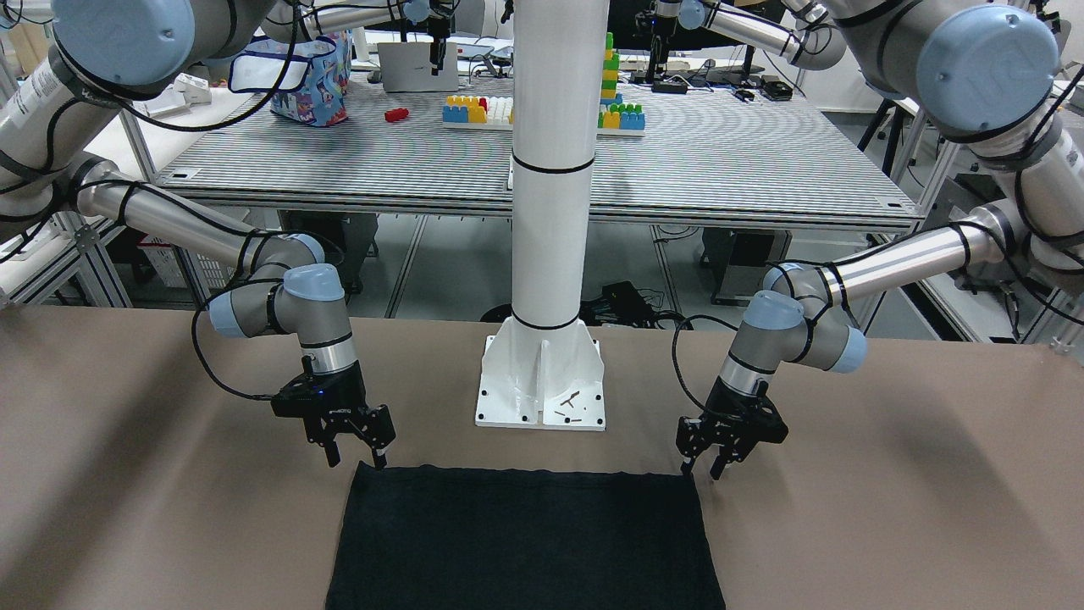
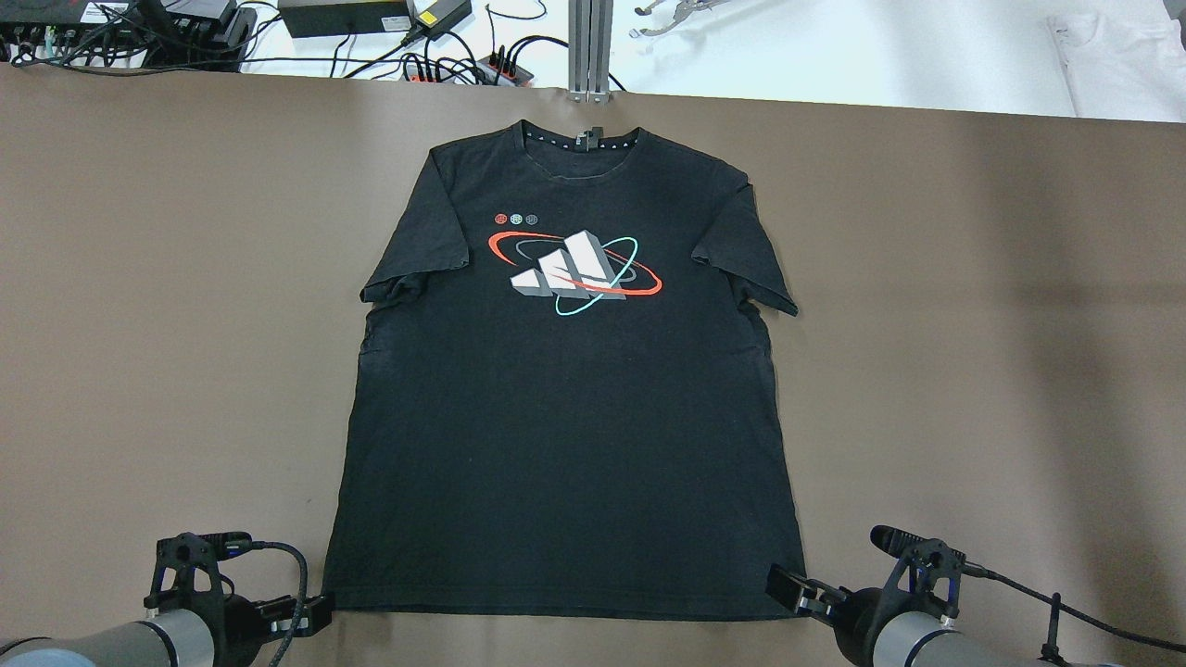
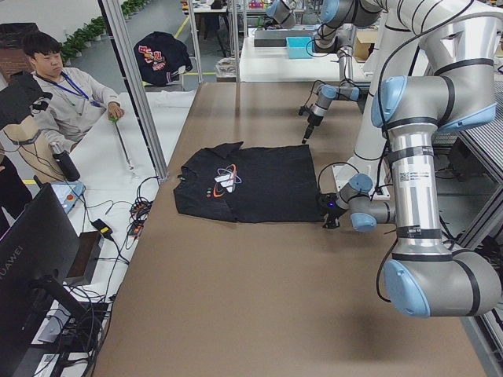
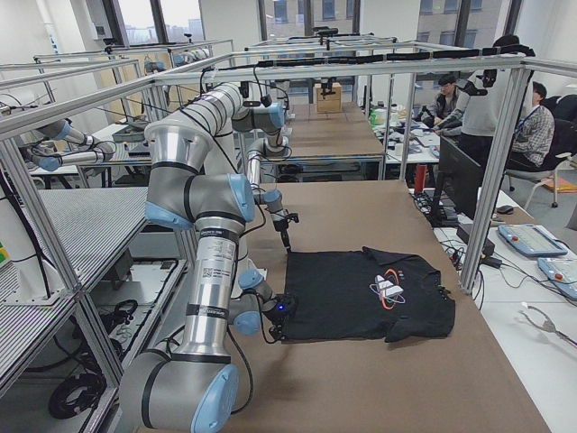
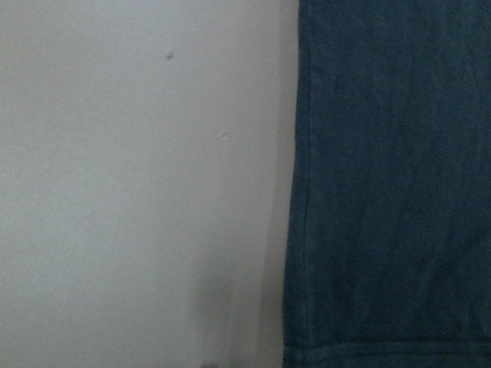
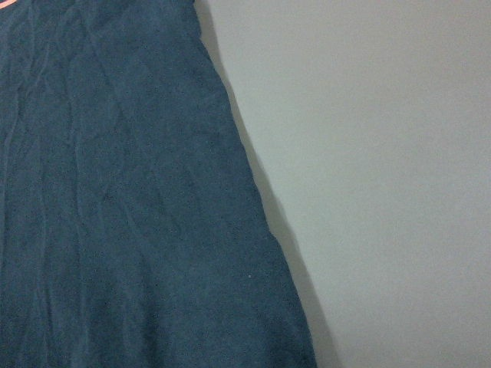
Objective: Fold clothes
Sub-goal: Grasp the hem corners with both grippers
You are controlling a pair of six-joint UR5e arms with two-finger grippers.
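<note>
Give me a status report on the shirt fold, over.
Left tool open at one hem corner. Right tool open at the other. Shirt flat, unfolded. Nothing on it.

Silver arms (image 1: pixel 898 258) wear pale-blue joint caps (image 1: pixel 313 280) and looped black cables (image 1: pixel 676 360).

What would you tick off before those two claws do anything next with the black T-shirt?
1. T-shirt lies flat, print up: ok.
2. Sleeves spread outward: ok.
3. Left claw open at a bottom corner: ok.
4. Right claw open at the other bottom corner: ok.
5. Fabric inside either claw: none yet.
</note>
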